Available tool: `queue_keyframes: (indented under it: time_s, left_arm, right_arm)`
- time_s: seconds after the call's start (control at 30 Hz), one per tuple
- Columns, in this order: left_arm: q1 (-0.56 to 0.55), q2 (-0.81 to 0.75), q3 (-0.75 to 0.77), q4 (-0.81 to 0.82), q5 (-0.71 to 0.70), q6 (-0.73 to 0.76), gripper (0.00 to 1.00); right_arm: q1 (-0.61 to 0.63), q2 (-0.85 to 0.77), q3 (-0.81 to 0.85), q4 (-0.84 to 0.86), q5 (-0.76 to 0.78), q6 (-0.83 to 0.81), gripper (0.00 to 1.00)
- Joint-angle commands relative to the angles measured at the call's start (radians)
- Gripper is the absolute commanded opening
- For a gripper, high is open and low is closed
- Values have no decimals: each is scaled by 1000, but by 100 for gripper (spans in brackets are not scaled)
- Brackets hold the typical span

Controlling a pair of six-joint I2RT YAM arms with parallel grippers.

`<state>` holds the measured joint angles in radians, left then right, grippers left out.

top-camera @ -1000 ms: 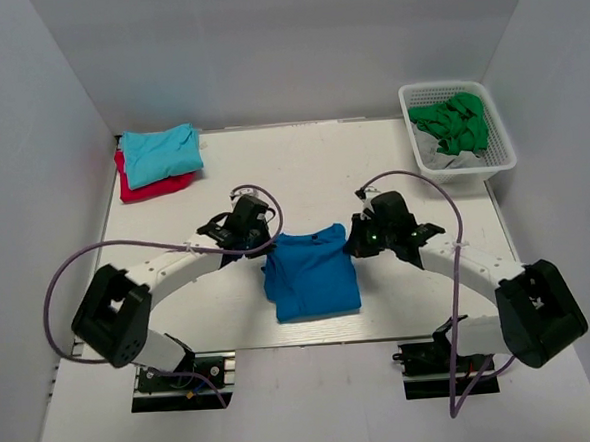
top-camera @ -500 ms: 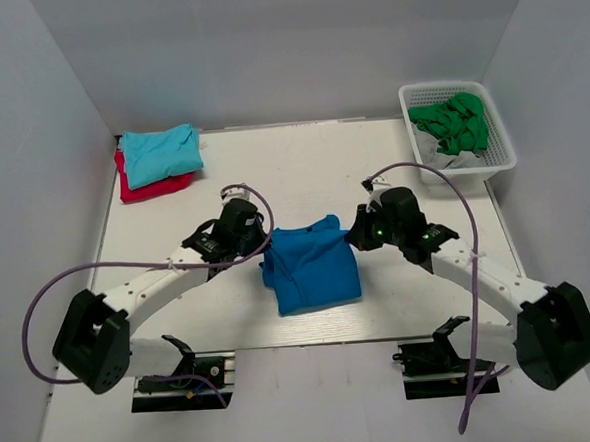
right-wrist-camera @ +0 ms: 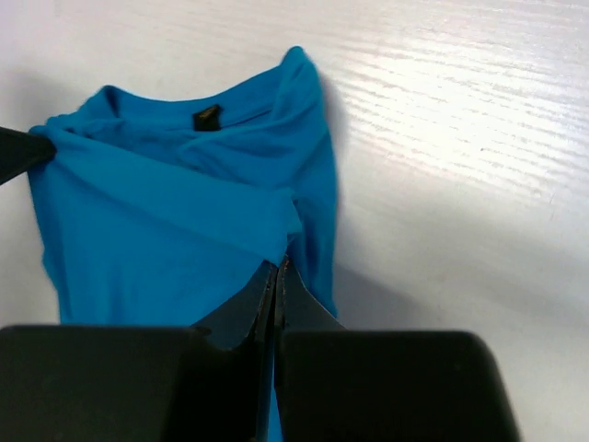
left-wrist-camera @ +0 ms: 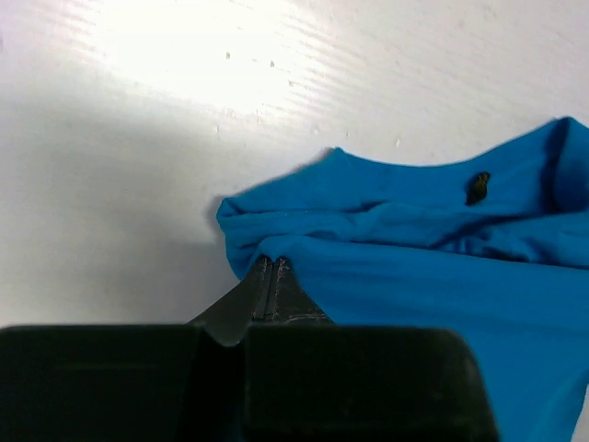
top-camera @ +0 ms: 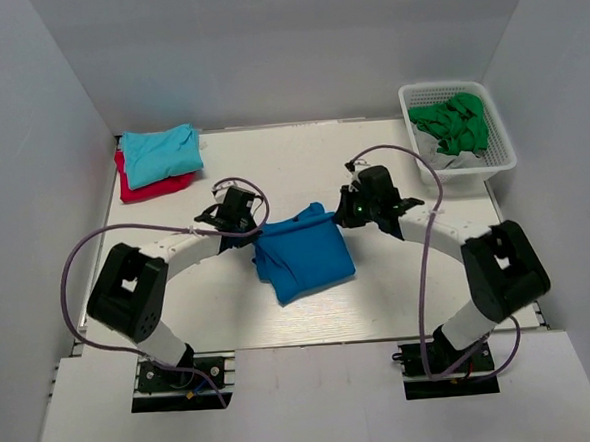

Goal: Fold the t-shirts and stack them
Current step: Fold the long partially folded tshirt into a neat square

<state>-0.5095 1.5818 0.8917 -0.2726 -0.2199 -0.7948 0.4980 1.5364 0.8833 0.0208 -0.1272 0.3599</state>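
The royal-blue t-shirt (top-camera: 302, 256) lies folded on the white table (top-camera: 302, 170), near the middle. My left gripper (top-camera: 250, 234) is shut on its far-left corner; the left wrist view shows the closed tips (left-wrist-camera: 271, 262) pinching the blue fabric (left-wrist-camera: 442, 276). My right gripper (top-camera: 341, 218) is shut on its far-right corner; the right wrist view shows the closed tips (right-wrist-camera: 279, 265) pinching a fold of the shirt (right-wrist-camera: 156, 239). The turquoise t-shirt (top-camera: 161, 153) lies folded on the red t-shirt (top-camera: 143, 187) at the far left.
A white basket (top-camera: 501, 153) at the far right holds green cloth (top-camera: 452, 121) and something pale. Grey walls enclose the table on three sides. Purple cables loop from both arms.
Both grippers have moved away from me and to the left, dragging the blue shirt's far edge with them; the shirt now lies further from the near edge.
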Motion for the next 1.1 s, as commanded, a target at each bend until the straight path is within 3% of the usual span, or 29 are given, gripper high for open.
queue_keyframes:
  time_s: [0.0,0.03,0.07,0.13,0.17,0.23,0.27,0.3,0.4,0.53,0.67,0.87,1.07]
  left_arm:
    - [38,47,46,33,14,35,0]
    - [39,76,59,42,28,45,0]
    - [51,90,59,52,39,45,11]
    - [62,115,97,52,62,55,28]
    - [72,127,111,18,62,55,52]
    - [72,127,133,-16,41,68,65]
    - [72,112,147,-16,27,78,87]
    - [72,87,170,-37,8,88,100]
    - [72,44,220,-111,-38,100,100]
    - [48,-102,198,-143,0,134,100]
    - [36,-225,2,-129,164,134,100]
    - [-32,-443,-314,16,385,94,100]
    - [-171,-454,-461,116,433,80,100]
  right_arm:
    - [-35,82,57,80,24,10,0]
    - [-36,112,66,83,26,20,0]
    - [-48,125,72,94,24,19,0]
    - [-53,178,114,96,9,13,26]
    - [-56,185,141,87,-11,8,44]
    - [-53,197,183,53,-34,-6,68]
    - [-53,195,203,-5,-43,-18,89]
    - [-55,171,218,-15,-34,-18,90]
    - [-53,101,156,-19,-6,-9,90]
    - [-52,-65,27,-56,4,23,90]
    - [-55,-238,-151,-82,-41,54,90]
    - [-52,-433,-361,-53,-137,60,90]
    - [-53,-394,-391,-33,-181,28,90]
